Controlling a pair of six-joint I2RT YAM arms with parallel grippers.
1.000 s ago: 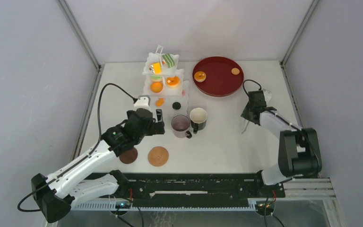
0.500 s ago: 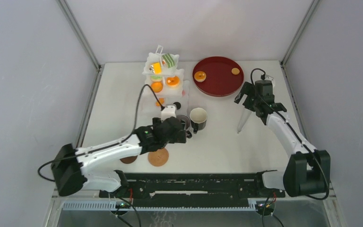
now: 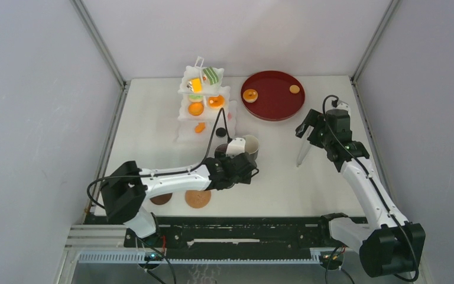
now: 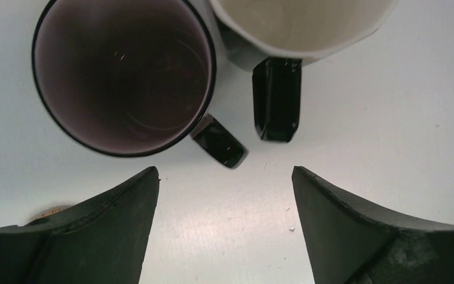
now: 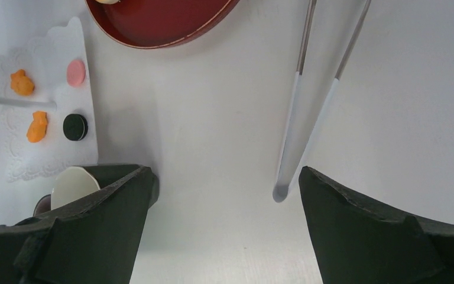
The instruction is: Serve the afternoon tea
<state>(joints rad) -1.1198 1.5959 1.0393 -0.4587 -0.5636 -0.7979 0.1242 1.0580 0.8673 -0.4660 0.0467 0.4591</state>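
Observation:
Seen from the left wrist, the mauve mug [image 4: 124, 71] and the black mug [image 4: 295, 23], white inside, stand side by side with their handles towards my left gripper [image 4: 224, 173]. That gripper is open and empty, just short of the handles. From above, the left gripper [image 3: 245, 168] covers most of the mauve mug, beside the black mug [image 3: 249, 145]. Two brown coasters [image 3: 198, 198] [image 3: 161, 199] lie nearer the arm bases. The white stand [image 3: 204, 97] holds orange, green and yellow pastries. My right gripper [image 5: 227, 171] is open and empty above the table.
The metal tongs [image 5: 307, 100] lie on the table just beyond my right gripper, their tips towards it. The dark red tray [image 3: 272, 94] at the back holds two small orange pastries. The enclosure walls stand close on the left and right.
My left arm has swung right, from left of the mauve mug to the mugs' handles. The right gripper has opened and risen, leaving the tongs on the table.

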